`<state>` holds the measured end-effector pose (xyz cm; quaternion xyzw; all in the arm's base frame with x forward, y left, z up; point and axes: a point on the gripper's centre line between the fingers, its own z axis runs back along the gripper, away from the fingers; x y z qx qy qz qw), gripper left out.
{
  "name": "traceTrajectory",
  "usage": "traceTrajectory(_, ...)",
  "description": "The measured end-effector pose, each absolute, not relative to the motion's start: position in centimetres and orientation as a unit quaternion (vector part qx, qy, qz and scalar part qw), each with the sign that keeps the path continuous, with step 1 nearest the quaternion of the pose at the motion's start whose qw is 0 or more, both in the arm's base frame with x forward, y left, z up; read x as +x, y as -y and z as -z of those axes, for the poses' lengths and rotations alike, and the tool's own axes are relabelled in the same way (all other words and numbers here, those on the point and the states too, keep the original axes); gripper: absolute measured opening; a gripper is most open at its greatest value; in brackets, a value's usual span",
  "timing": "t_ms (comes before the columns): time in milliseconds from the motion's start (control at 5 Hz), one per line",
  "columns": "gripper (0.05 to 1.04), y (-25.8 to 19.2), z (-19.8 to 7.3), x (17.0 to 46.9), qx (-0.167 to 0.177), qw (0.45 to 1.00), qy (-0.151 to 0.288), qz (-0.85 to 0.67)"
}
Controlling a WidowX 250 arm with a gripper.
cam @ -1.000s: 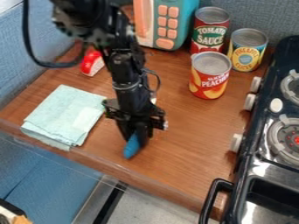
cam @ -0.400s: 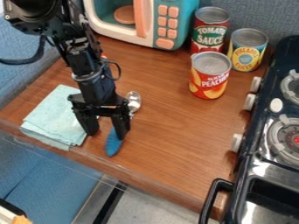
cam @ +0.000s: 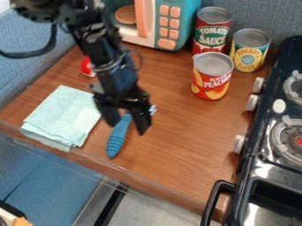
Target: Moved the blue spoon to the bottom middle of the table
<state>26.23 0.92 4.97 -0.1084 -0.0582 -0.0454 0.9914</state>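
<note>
Currently, gripper (cam: 126,123) over the blue spoon (cam: 116,141), fingers (cam: 141,122) parted, handle (cam: 120,130) showing between and below them; folded cloth (cam: 62,117) near the spoon, peach can (cam: 212,81) well apart

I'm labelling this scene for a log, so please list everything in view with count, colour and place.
Spoon: one, blue handle, silvery end; on table, beneath gripper
Folded cloth: one, pale teal; left of spoon
Cans: three; red-green and yellow-blue behind, red-orange in front
Toy microwave: one, teal, white, orange; back of table
Disc: one, orange; inside microwave
Unclear object: one, red; beyond cloth
Stove: one, black, off-white knobs, two burners partly visible; right
Table: one, brown; centre
Panels: blue; around table
Unclear object, cut off: one, orange and white; bottom-left corner
Arm: one, black; from upper left
Gripper: one, black; open over spoon's handle
</note>
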Motion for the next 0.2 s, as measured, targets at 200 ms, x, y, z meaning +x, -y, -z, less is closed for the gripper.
traceTrajectory(200,0.999,-0.90,-6.55,26.14,-0.090,0.993,0.066,0.040)
